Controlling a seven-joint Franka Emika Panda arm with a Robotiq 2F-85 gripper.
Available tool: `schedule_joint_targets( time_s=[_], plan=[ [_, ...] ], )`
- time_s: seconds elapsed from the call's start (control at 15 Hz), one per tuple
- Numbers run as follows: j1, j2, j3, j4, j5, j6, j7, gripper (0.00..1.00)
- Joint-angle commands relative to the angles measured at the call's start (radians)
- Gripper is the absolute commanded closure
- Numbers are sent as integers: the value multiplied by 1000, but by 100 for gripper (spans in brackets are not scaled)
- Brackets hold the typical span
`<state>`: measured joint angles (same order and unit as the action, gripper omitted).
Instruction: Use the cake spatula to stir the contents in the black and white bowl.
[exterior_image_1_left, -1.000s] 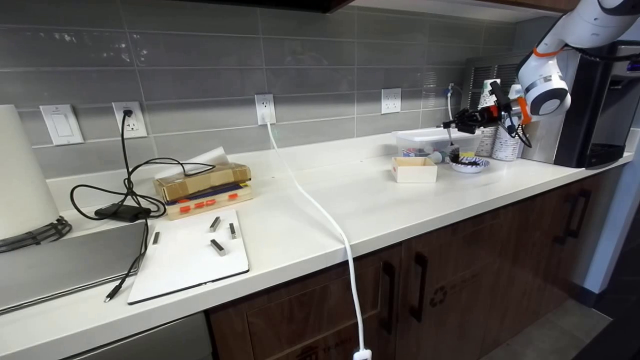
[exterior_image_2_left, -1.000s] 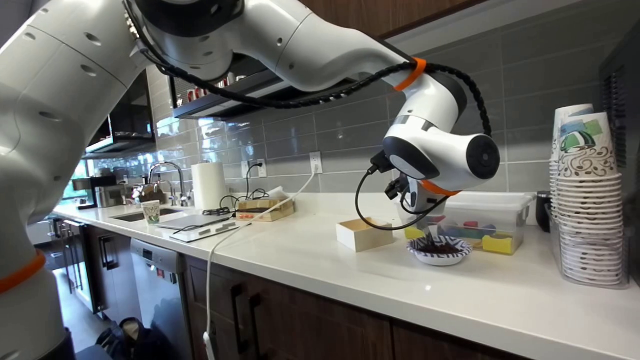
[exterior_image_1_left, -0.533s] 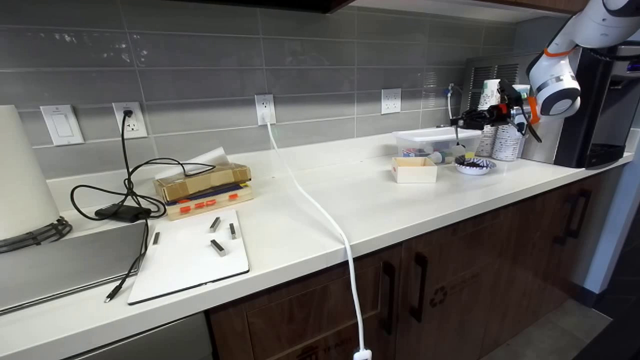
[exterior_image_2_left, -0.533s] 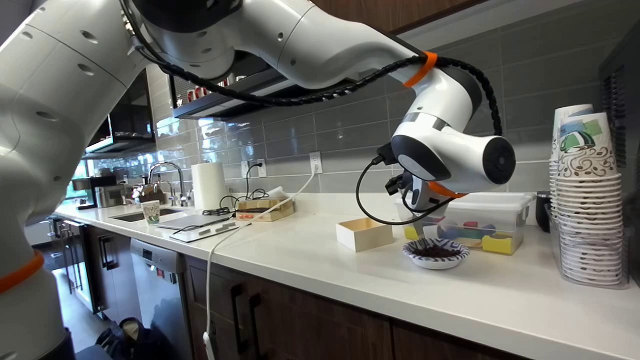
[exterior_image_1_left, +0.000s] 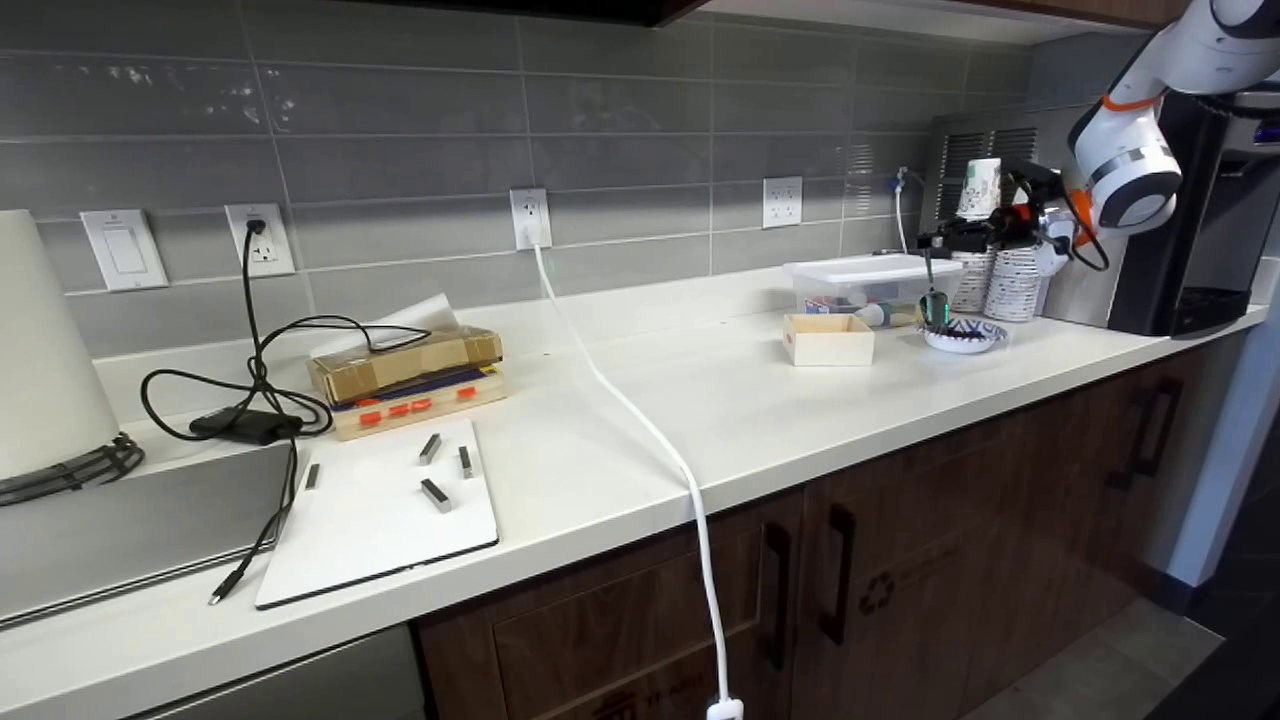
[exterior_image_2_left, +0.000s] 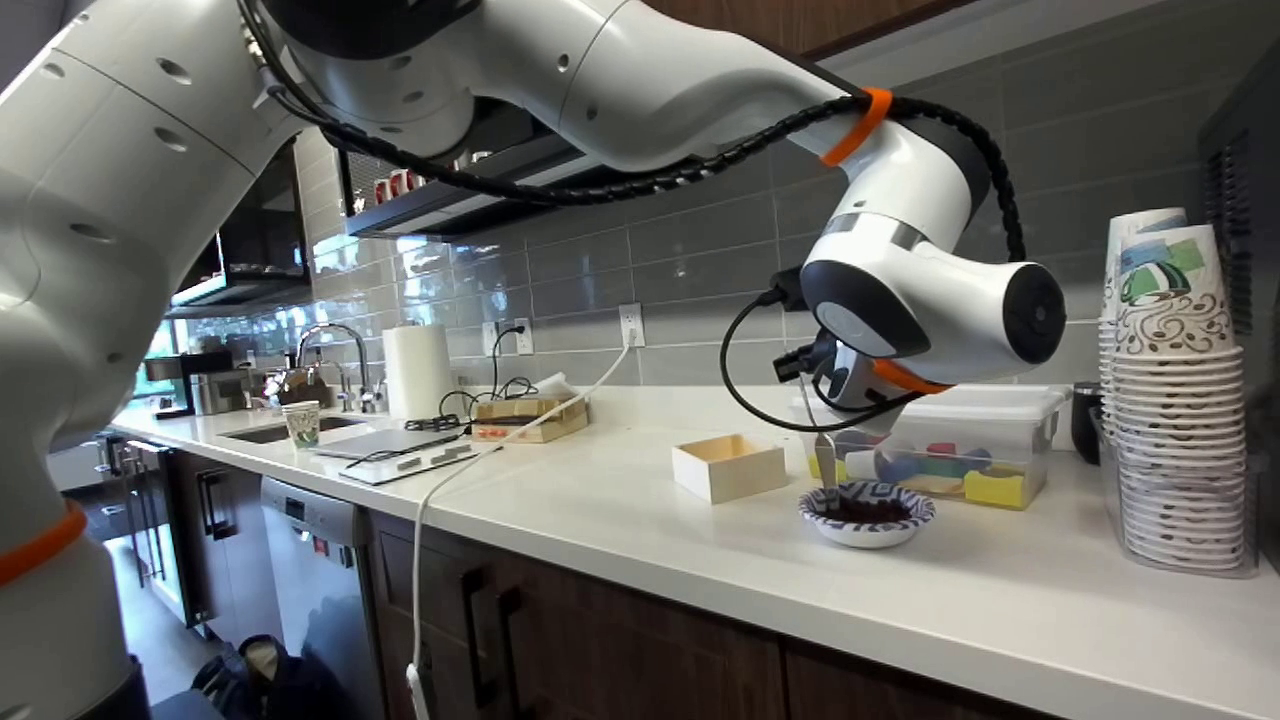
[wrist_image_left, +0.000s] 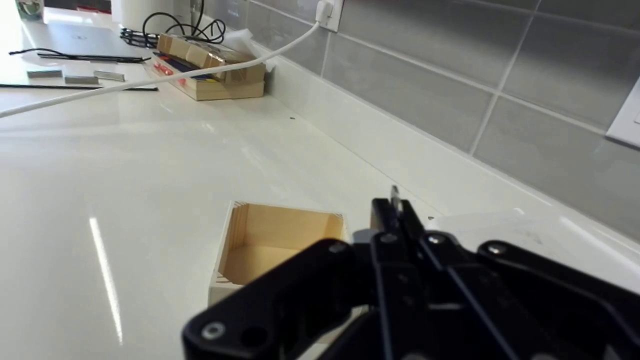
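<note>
The black and white bowl (exterior_image_1_left: 961, 347) stands on the counter with dark contents (exterior_image_2_left: 872, 511) inside; it also shows in an exterior view (exterior_image_2_left: 866, 537). My gripper (wrist_image_left: 395, 206) is shut on the metal handle of the cake spatula (wrist_image_left: 395, 194), whose end pokes up between the fingertips in the wrist view. In an exterior view the gripper (exterior_image_1_left: 928, 243) is above the bowl's left side. The spatula (exterior_image_1_left: 935, 310) hangs down, and its blade (exterior_image_2_left: 829, 492) reaches into the left part of the bowl. The bowl is out of the wrist view.
A pale wooden box (exterior_image_1_left: 828, 347) stands left of the bowl. A lidded clear plastic bin (exterior_image_2_left: 950, 450) with colored items stands behind it, against the backsplash. Stacked paper cups (exterior_image_2_left: 1180, 430) stand to the right. A white cord (exterior_image_1_left: 640, 415) crosses the counter.
My arm has moved to the right in both exterior views. The bowl has slid a little, toward the counter's front edge. The spatula now shows at the bowl's left side.
</note>
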<state>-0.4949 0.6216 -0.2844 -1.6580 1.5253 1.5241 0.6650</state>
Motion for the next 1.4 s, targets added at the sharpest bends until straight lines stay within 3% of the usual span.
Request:
schedule_joint_targets(
  time_s=[0.0, 0.53, 1.33],
  plan=[
    [0, 17, -28, 38, -45, 4, 90, 99],
    [43, -22, -63, 28, -61, 277, 127, 99],
    [102, -56, -19, 10, -40, 624, -39, 99]
  ],
)
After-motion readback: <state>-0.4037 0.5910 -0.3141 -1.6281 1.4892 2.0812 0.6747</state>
